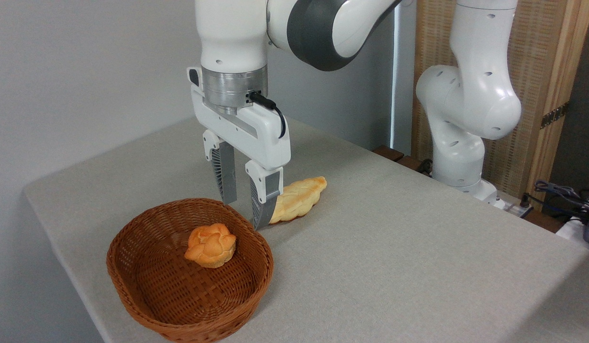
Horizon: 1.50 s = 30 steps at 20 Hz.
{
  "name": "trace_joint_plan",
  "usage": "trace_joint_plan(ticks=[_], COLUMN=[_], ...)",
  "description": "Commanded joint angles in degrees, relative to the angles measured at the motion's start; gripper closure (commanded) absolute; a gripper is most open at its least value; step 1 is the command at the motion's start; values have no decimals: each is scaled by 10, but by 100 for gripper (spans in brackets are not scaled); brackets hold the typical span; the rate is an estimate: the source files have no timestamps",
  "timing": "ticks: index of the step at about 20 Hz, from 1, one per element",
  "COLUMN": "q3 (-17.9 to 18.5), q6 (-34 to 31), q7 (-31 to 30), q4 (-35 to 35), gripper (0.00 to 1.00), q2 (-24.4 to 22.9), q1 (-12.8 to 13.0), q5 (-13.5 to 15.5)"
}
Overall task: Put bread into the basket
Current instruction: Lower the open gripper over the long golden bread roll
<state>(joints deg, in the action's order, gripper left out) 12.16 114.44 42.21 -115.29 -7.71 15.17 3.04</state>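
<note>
Hiding bread's [299, 197] near end: hand [244, 212]

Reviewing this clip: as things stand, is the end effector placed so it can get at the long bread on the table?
Probably yes. The end effector hangs open at the near end of the bread, which lies on the table beside the basket. Nothing lies on the loaf; only the basket rim is close.

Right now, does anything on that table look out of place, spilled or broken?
Nothing looks spilled or broken. The long bread lies on the table beside the basket, not in it, while a small round roll sits inside. The open gripper hangs just left of the loaf.
</note>
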Motion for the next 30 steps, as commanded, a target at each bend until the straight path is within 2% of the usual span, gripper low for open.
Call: trace_joint_plan(ticks=[1,11,17,20,24,28,30], q3=[-3,-6,-7,-6,-5,-3,-2], q6=[-18,-47,-64,-62,-46,-42,-19], q7=[-1,-7,-8,-12,-69,-85,-85], q4=[7,2,-46,-79,-102,-128,-148], gripper=[0,0,0,0,0,0,0], q2=[-2,-3,-27,-39,-40,-45,-42], q1=[-3,4,15,37,79,95,114], q5=[-1,2,6,6,8,23,23])
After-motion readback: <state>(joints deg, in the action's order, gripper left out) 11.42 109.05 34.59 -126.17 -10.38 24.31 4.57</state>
